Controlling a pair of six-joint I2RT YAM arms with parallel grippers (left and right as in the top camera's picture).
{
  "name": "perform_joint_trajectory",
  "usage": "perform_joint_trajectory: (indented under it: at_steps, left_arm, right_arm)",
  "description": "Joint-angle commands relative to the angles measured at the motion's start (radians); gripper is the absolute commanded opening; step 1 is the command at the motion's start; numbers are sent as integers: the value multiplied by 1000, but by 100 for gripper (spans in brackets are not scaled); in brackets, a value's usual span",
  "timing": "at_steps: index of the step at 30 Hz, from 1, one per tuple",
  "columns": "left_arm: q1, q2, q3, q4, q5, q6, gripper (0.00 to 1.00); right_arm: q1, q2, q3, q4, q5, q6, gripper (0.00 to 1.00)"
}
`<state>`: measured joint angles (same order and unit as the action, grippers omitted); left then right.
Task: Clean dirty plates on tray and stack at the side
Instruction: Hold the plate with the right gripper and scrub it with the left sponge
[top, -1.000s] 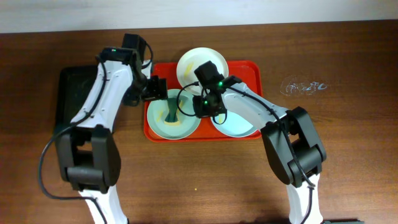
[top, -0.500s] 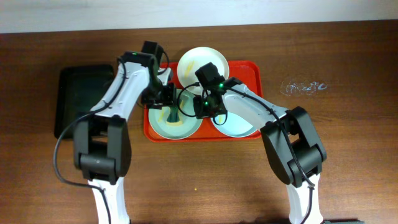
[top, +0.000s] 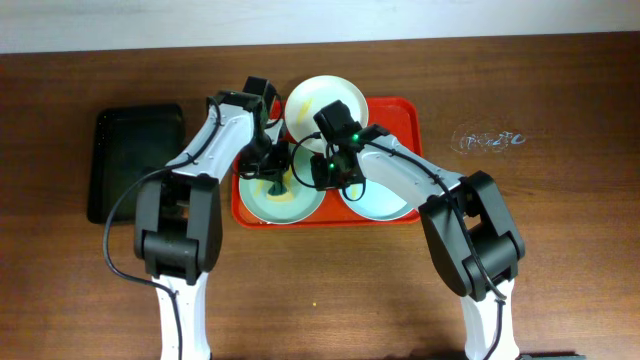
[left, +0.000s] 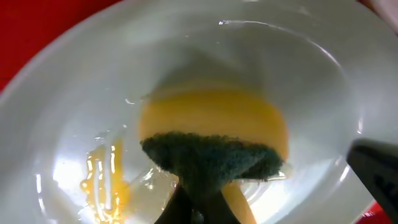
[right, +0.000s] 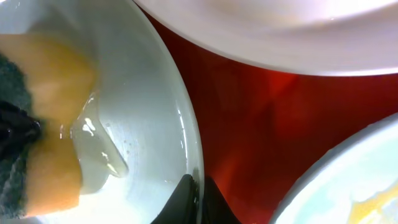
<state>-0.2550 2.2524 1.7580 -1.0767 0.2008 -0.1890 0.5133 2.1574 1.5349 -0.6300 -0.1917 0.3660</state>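
Observation:
On the red-orange tray (top: 405, 110) lie three plates: a white one (top: 312, 100) at the back, a pale mint one (top: 262, 200) at the left and another mint one (top: 385, 205) at the right. My left gripper (top: 280, 170) is down inside the left mint plate (left: 74, 93), shut on a yellow sponge (left: 211, 118) with a dark green pad. A yellow smear (left: 102, 180) lies beside the sponge. My right gripper (right: 198, 182) is shut on the right rim of that same plate (right: 143, 112), one finger on each side of it.
A smaller black tray (top: 135, 160) sits on the brown table left of the red one. A crumpled clear scrap (top: 488, 140) lies at the right. The left arm is above the red tray's left half, the right arm above its right half. The white plate (right: 280, 31) nearly touches the held plate.
My left arm swung right from the tray's left edge into the left mint plate, and its gripper closed on the sponge. The right arm kept its place on the rim.

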Motion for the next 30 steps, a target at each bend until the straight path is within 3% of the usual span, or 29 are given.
perform_joint_trajectory:
  at_steps: [1,6,10,14,16,19,21,25,27,28,30]
  left_arm:
    - [21,34,8,-18,-236,-34,0]
    - [68,34,216,-174,-285,-159,0]
    - [41,48,208,-158,-58,-158,0]
    - [-23,106,134,-90,13,-154,0]
    - [-25,118,116,-87,-70,-155,0]
    - [-19,117,109,-152,-373,-171,0]
    - [-7,117,109,-215,-523,-246,0]
    - [31,82,154,-270,-555,-271,0]
    - [31,54,175,-266,-462,-262,0]
    - [28,35,177,-229,-217,-192,0]
    - [28,36,164,-183,21,-95,0]
  right_arm:
    - [3,11,-14,-5,17,-10,6]
    - [3,11,-14,-5,17,-10,6]
    - [3,11,-14,2,17,-10,6]
    - [3,11,-14,-1,17,-10,7]
    - [3,11,-14,-1,17,-10,6]
    - [3,11,-14,-1,17,-10,6]
    - [3,11,-14,-1,18,-10,7]
    - [3,11,-14,0,17,-10,7]
    - [3,11,-14,2,17,-10,7]
    - [3,11,-14,3,17,-10,6]
    - [3,11,-14,3,17,-10,7]
